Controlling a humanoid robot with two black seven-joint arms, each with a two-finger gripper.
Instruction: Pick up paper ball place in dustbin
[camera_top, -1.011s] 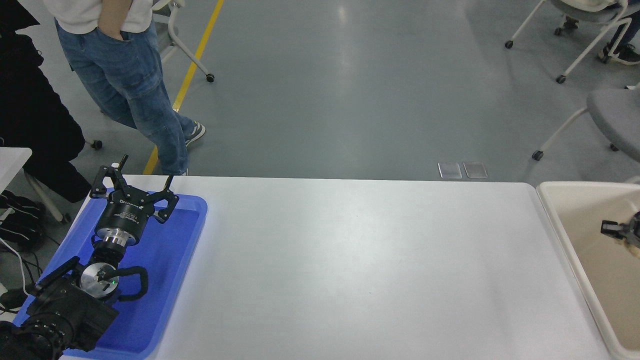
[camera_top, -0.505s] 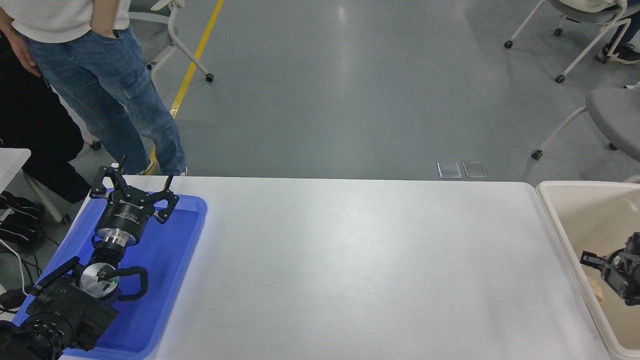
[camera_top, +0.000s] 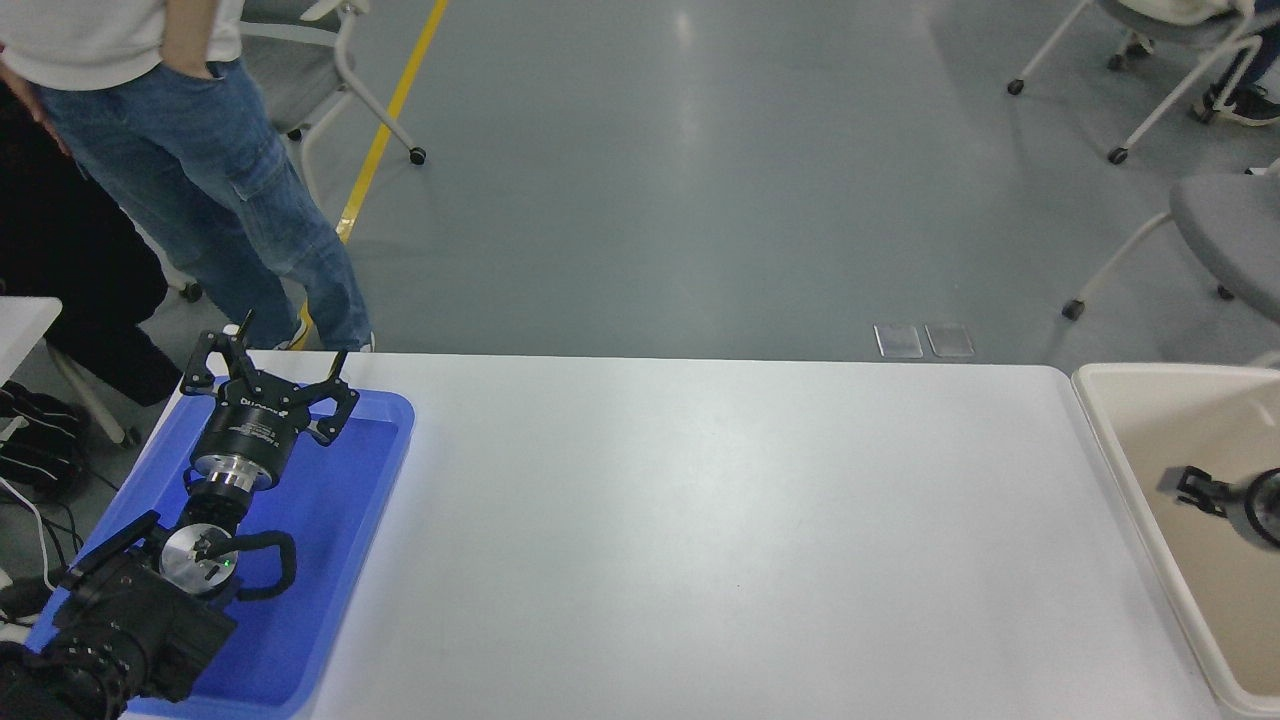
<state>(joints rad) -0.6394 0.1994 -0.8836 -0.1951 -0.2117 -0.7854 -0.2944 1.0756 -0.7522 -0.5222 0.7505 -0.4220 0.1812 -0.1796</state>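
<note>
From the head view, my right pincer (camera_top: 1188, 487) enters at the right edge and hangs over the inside of the dustbin (camera_top: 1120, 450), which stands at the right end of the white desk (camera_top: 700, 530). This pincer is blurred, and only its tip and a part of the wrist show, so I cannot tell if it is released or clenched. The dustbin is a cream-beige tub with a thick pale rim; its near corner and its right part are cut off by the picture's edge. I do not see the paper ball anywhere: not between my fingers, not on the desk, and not on the part of the dustbin floor that shows. Where it is, I cannot say.

My left pincer (camera_top: 268, 362) is parked at the lower left, above the flat blue tray (camera_top: 370, 480) that lies on the left end of the desk. Its black fingers are spread wide apart and hold nothing, and they point toward the far edge of the desk.

Behind the desk, on the grey floor, a person in blue jeans (camera_top: 200, 180) stands at the upper left, one hand in a pocket. Grey chairs on wheels (camera_top: 1225, 220) are at the upper right. A yellow line (camera_top: 395, 110) runs over the floor near the person.
</note>
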